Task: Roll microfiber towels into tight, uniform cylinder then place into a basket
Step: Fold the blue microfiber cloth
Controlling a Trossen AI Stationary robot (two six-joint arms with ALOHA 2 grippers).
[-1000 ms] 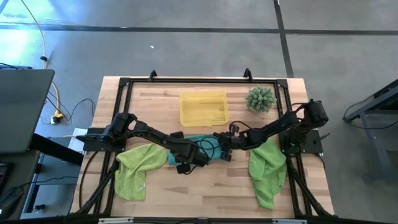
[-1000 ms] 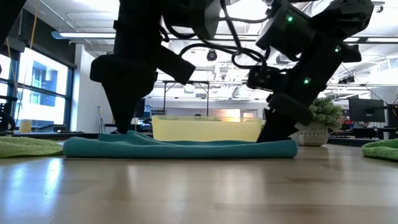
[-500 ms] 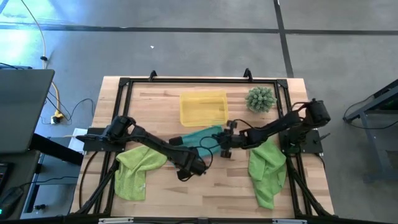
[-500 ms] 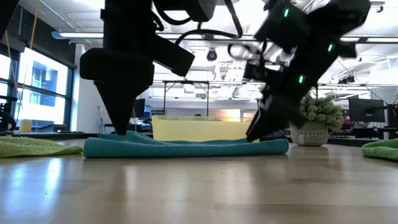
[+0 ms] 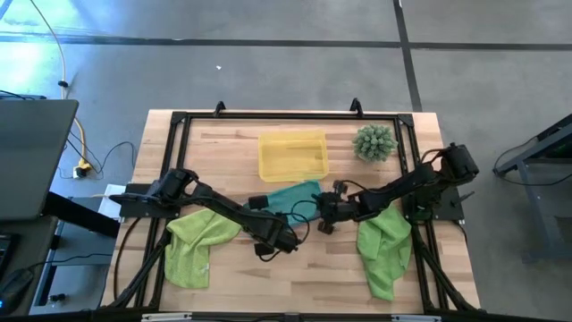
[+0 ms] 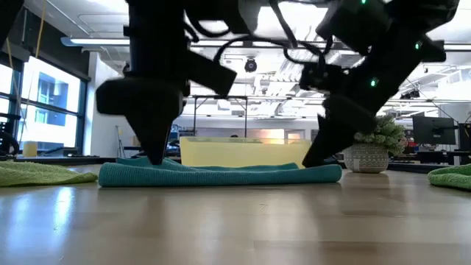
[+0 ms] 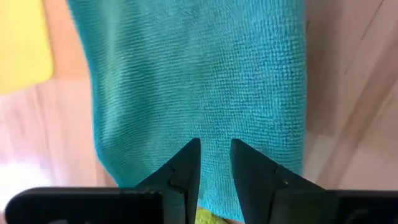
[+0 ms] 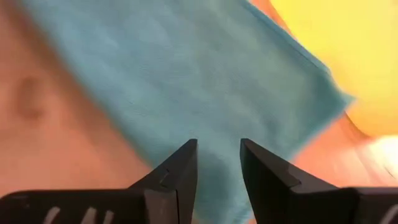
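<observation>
The teal towel (image 5: 290,195) lies flat and folded on the wood just near of the yellow basket (image 5: 261,156), and it also shows in the low view (image 6: 221,175). My left gripper (image 5: 261,207) stands at the towel's left near end (image 6: 157,158), fingers pointing down and a little apart (image 7: 214,146). My right gripper (image 5: 318,208) stands at the towel's right near end (image 6: 309,160), open (image 8: 217,149). One lime-green towel (image 5: 201,237) lies crumpled at the left. The other lime-green towel (image 5: 384,241) lies at the right. My left gripper has its fingertips (image 7: 186,155) down at the teal cloth, and cloth shows through the gap; I cannot tell whether they touch it. My right gripper has its fingertips (image 8: 183,158) over the towel's near edge; I cannot tell whether they touch it.
A spiky green plant (image 5: 374,143) in a pot stands at the far right beside the basket. A black frame (image 5: 268,114) runs around the tabletop. Bare wood (image 5: 295,277) lies near of the teal towel, between the two lime-green towels.
The teal towel's right end has moved a little toward the table's far edge, and the towel still lies between the grippers, near of the basket. Its span from left to right has shortened. My right gripper has risen a little but barely moved across the table.
</observation>
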